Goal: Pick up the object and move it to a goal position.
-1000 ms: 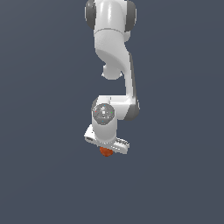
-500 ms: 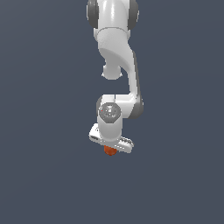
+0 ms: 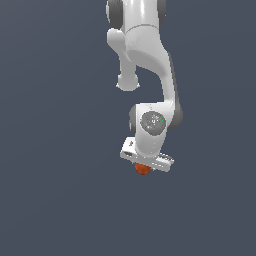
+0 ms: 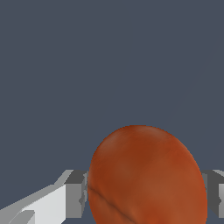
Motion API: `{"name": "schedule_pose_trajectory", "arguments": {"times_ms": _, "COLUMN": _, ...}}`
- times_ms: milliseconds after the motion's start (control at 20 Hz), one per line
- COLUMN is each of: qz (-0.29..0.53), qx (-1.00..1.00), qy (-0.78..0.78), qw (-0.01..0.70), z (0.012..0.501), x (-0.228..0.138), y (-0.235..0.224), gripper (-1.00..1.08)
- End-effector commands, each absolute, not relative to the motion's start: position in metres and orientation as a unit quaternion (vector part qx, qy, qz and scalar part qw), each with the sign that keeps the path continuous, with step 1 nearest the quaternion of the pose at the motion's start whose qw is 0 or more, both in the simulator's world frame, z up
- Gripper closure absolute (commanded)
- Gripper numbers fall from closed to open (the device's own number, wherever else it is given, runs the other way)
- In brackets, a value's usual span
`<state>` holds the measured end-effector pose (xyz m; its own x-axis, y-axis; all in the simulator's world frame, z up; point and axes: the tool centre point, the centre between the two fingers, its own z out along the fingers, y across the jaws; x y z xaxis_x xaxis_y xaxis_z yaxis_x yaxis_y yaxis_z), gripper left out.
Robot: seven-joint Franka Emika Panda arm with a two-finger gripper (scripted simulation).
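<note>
Sim render, one white Panda arm (image 3: pixel 145 55) reaching down from top of exterior view against plain dark grey-blue backdrop. Gripper (image 3: pixel 143 169) at arm's low end, slightly tilted, its white crossbar lower toward exterior view's right. Small orange-red ball (image 3: pixel 143 169) tucked just under crossbar, only lower part showing, rest hidden by gripper body. Ball much smaller than gripper.

Wrist view: ball (image 4: pixel 146 177) fills lower middle, mottled orange-red w/ a thin dark crease across lower part. Grey finger pads (image 4: pixel 77 194) touching ball on one side, second pad at opposite edge of ball, also touching. Jaws clenched on ball, ball sitting between the two pads. White finger body running off beside the near pad.

Nothing but flat dark backdrop around ball in both views; can't tell whether any surface lies beneath.
</note>
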<state>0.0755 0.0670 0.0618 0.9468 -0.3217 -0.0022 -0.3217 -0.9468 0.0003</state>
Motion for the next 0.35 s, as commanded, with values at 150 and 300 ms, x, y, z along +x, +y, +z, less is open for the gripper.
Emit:
{"name": "schedule_pose_trajectory", "arguments": {"times_ms": 150, "qz": 0.000, "qx": -0.986, "qy": 0.164, "qw": 0.000, "z": 0.0649, "x": 0.0762, "y": 0.0759, "gripper": 1.08}}
{"name": "schedule_pose_trajectory", "arguments": {"times_ms": 300, "qz": 0.000, "qx": -0.986, "qy": 0.164, "qw": 0.000, "z": 0.0643, "x": 0.0772, "y": 0.0728, "gripper": 1.08}}
